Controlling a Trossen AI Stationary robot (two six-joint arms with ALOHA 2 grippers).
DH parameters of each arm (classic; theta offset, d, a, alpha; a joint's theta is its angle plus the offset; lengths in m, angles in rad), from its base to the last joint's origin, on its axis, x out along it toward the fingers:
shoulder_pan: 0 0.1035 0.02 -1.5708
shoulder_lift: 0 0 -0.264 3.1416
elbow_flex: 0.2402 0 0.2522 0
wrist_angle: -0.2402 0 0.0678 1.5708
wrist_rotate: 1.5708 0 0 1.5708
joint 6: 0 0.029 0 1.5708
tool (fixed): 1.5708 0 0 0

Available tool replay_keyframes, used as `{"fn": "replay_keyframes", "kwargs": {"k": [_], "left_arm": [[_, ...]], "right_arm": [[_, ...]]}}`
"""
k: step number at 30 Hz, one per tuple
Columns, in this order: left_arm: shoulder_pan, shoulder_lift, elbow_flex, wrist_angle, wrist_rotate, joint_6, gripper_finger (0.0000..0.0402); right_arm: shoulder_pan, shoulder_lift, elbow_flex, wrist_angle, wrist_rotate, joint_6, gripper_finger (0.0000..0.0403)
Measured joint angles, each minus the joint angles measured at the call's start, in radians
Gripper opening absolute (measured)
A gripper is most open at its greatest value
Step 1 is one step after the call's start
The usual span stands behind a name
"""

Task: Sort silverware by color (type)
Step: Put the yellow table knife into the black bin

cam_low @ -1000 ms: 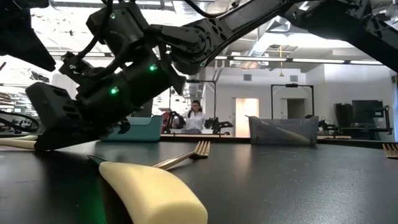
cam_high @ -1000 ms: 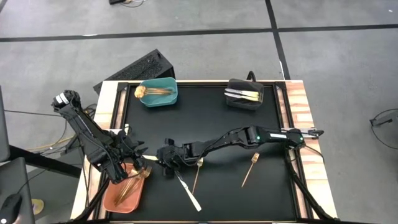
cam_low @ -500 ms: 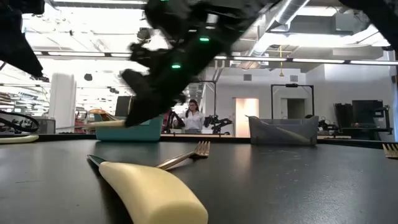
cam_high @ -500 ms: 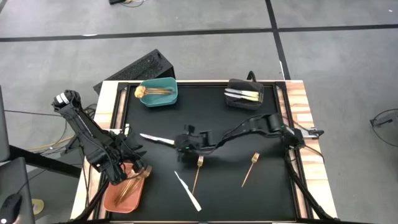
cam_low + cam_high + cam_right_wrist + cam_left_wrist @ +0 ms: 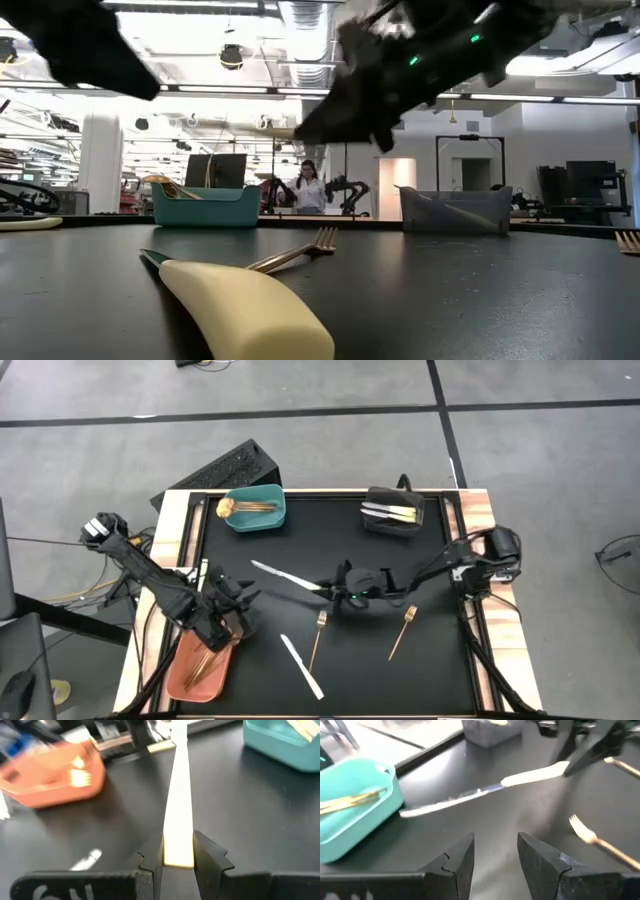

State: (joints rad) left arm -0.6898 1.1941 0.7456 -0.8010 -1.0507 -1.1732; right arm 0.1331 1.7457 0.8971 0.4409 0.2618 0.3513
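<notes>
My right gripper is shut on a knife with a cream handle and silver blade over the table's middle. It shows as a dark shape in the air in the low view. My left gripper is open beside the orange bin, which holds copper pieces. Flat on the table lie a second cream-handled knife, a copper fork and a gold fork. Gold pieces are in the teal bin, silver-white ones in the black bin. My right gripper pinches the free end of the knife's cream handle between its two fingers. The fingers come level from the table's right and lie along the knife. The knife is lifted clear and about level, its blade pointing to the table's left.
The black mat's middle and right part hold only the loose forks and knife. Wooden edges border the mat on both sides. The teal bin and black bin stand at the far edge.
My right gripper has risen from the table near the left gripper and drawn back toward the table's right, carrying the cream-handled knife clear of the mat. My left gripper has shifted a little beside the orange bin.
</notes>
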Motion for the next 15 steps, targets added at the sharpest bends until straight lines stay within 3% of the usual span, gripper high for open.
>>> {"fn": "replay_keyframes", "kwargs": {"k": [6,12,15], "left_arm": [[0.061,0.052,0.000,0.234,0.000,0.240,0.0138],[0.063,0.070,0.000,0.355,-0.011,0.527,0.0138],[0.063,0.069,0.000,0.422,-0.025,0.683,0.0138]], "right_arm": [[0.011,-0.153,-0.139,0.124,-0.018,0.030,0.0107],[-0.029,-0.265,-0.254,0.125,-0.241,0.207,0.0107],[-0.039,-0.289,-0.305,0.127,-0.280,0.276,0.0107]]}}
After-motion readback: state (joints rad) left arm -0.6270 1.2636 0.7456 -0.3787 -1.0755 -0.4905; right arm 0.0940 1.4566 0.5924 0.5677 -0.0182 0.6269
